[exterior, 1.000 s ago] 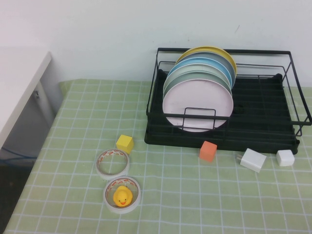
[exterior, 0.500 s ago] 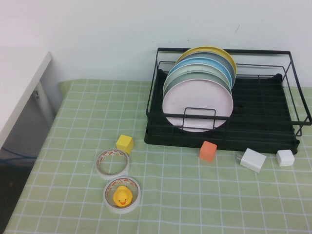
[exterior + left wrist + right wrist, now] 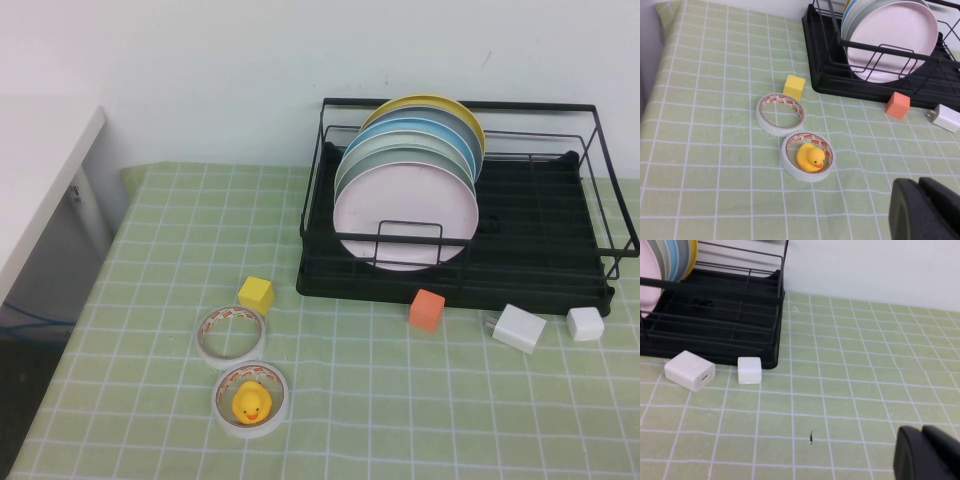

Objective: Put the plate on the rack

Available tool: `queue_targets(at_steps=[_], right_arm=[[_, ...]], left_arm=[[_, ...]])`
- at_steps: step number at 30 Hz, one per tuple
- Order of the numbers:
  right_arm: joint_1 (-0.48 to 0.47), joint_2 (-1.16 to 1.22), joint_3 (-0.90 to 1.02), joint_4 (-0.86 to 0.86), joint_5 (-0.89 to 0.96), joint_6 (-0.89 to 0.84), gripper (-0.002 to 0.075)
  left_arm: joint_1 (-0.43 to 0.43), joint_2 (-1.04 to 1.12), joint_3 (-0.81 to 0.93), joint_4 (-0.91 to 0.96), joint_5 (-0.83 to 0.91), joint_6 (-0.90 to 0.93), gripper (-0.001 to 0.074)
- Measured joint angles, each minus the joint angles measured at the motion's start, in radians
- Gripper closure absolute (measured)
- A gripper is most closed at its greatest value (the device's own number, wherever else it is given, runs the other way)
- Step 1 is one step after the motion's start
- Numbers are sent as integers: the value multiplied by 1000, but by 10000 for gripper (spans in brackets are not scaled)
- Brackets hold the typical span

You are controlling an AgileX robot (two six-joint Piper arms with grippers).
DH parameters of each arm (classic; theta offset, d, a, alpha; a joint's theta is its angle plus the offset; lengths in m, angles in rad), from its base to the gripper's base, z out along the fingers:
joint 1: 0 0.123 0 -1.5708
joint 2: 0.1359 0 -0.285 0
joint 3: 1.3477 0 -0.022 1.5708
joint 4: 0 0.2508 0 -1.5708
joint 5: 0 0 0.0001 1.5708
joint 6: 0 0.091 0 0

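While neither arm appears in the high view, we see the left tool (image 3: pixel 926 210) as a dark shape at the edge of its own wrist picture, raised above the green checked tabletop (image 3: pixel 400 400) on the side where the tape rolls lie. Its fingers sit pressed together with nothing between them. The right tool (image 3: pixel 927 454) shows the same way in its wrist picture, above bare cloth beyond the rack's right end, and we read it as clenched and empty too.

Inside the rack (image 3: pixel 540 275) the pale pink plate (image 3: pixel 405 222) stands on edge at the front of a row of plates, leaning against the mint-green plate (image 3: pixel 352 165) behind it; a blue plate (image 3: pixel 470 150) and a yellow plate (image 3: pixel 478 125) follow at the back. All of them fill the rack's left half.

On the tabletop, a rubber duck (image 3: pixel 250 403) sits inside one tape roll (image 3: pixel 251 400), and a second tape roll (image 3: pixel 231 336) lies just beside it, holding nothing.
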Motion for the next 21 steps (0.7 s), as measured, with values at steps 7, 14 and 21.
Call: queue_targets(at_steps=[7, 14, 21], right_arm=[[0, 0, 0, 0, -1, 0, 714], [0, 0, 0, 0, -1, 0, 714], [0, 0, 0, 0, -1, 0, 714]], left_arm=[[0, 0, 29, 23, -54, 0, 736], [0, -4, 191, 217, -220, 0, 736], [0, -52, 349, 236, -480, -3, 736]])
